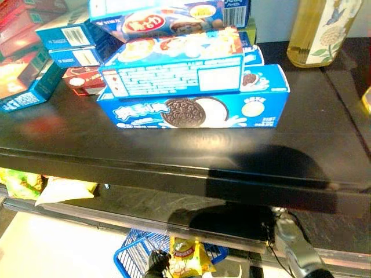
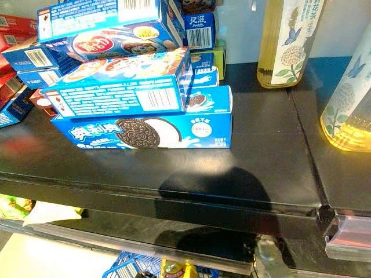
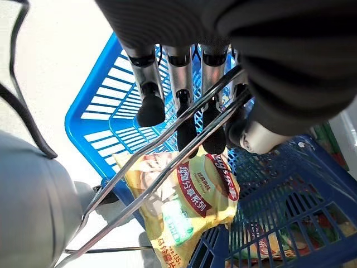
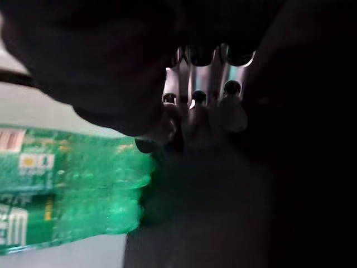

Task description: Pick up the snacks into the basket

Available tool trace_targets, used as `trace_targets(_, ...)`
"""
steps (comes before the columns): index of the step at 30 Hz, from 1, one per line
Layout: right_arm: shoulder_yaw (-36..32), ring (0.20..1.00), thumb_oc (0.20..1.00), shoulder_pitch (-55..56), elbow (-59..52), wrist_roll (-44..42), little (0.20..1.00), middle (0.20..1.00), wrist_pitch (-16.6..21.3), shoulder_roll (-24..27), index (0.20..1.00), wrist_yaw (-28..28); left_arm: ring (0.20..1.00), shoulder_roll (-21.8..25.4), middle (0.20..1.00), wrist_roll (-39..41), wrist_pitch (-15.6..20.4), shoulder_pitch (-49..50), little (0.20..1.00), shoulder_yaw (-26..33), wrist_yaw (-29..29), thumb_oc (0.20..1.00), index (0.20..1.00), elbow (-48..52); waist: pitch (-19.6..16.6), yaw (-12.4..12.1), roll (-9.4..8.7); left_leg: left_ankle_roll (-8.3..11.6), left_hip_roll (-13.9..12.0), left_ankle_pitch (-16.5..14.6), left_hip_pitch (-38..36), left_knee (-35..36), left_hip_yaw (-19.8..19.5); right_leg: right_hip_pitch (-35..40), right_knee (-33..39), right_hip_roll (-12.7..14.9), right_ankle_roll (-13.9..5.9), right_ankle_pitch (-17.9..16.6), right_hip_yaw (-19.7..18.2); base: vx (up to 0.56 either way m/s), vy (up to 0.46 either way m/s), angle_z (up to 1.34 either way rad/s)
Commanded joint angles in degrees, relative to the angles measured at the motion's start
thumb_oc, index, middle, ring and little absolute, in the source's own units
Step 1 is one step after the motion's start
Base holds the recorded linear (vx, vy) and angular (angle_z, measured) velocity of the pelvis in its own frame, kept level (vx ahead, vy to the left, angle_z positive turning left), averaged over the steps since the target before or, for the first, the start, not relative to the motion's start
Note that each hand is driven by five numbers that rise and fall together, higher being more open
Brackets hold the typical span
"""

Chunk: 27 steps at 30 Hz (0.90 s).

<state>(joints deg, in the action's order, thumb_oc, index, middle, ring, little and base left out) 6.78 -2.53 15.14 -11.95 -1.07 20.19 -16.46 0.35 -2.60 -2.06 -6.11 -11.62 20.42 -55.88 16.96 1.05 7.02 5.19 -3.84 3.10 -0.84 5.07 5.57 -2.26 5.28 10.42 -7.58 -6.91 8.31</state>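
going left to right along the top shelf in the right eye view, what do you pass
red boxes at the left edge → stack of blue cookie boxes → tall bottle of pale yellow liquid → second bottle of yellow liquid at the right edge

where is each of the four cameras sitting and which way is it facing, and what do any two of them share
Left eye view: on the head, looking down at the black shelf of cookie boxes; the blue basket and the right arm's end sit low.
Right eye view: head, same shelf, with the oil bottles.
Left wrist view: along the left hand, fingers curled round the basket's wire handle, above a yellow snack bag.
Right wrist view: along the right hand, dark, beside a green bottle.
Shared: the basket and yellow bag.
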Motion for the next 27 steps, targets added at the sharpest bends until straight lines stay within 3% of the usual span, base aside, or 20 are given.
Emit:
trace_targets(1,-2.66,0.200,0.200,0.60,-6.08,-0.60,0.200,0.200,4.09,-1.76,0.200,1.76,0.200,6.83,0.200,-3.01,-2.26,1.77,0.200,0.22,2.26,0.200,0.200,-7.07,-2.76,0.23,-4.07,-1.06,1.90,-3.50,-1.25,-0.07,-1.76,-0.22,-1.16,3.97,-3.62,1.53,-0.87,-0.01,-0.022,-0.04)
trace_targets(15,-3.45,0.200,0.200,9.05,-10.58,-1.95,0.200,0.200,4.02,-1.64,0.200,7.50,0.200,7.45,0.200,-3.70,-2.54,2.65,0.200,2.33,0.44,0.200,0.200,-7.94,-6.74,1.33,-5.29,-0.56,0.37,-4.32,-4.40,-0.07,-1.60,2.94,-2.35,2.35,-2.85,4.04,-0.38,0.00,-0.001,0.00)
trace_targets(25,-3.83,0.200,0.200,9.78,-10.00,-2.09,0.200,0.200,3.90,-2.32,0.200,7.68,0.200,7.66,0.200,-4.09,-2.73,2.70,0.200,2.43,0.22,0.200,0.200,-8.19,-7.75,1.12,-6.37,-0.54,0.10,-4.20,-4.38,-0.07,-2.10,3.48,-2.37,1.97,-2.87,4.12,0.38,0.00,0.003,0.00)
trace_targets(26,-3.99,0.862,0.862,9.59,-9.83,-1.53,0.862,0.862,3.92,-2.35,0.862,7.06,0.200,7.67,0.200,-4.21,-2.87,2.70,0.200,2.31,0.35,0.200,0.200,-8.16,-7.85,1.05,-6.62,-0.65,0.20,-4.23,-4.14,-0.07,-2.12,3.34,-2.27,2.05,-3.00,3.96,0.44,-0.04,0.080,0.04)
trace_targets(27,-3.95,1.000,1.000,8.87,-9.59,-0.68,1.000,1.000,3.76,-2.51,1.000,5.76,0.200,7.84,0.200,-4.47,-3.10,2.60,0.200,2.15,0.64,0.200,0.200,-8.13,-7.79,0.83,-7.11,-1.03,0.54,-4.23,-3.85,-0.07,-2.10,3.01,-2.20,2.31,-3.26,3.42,0.53,-0.02,0.060,0.03)
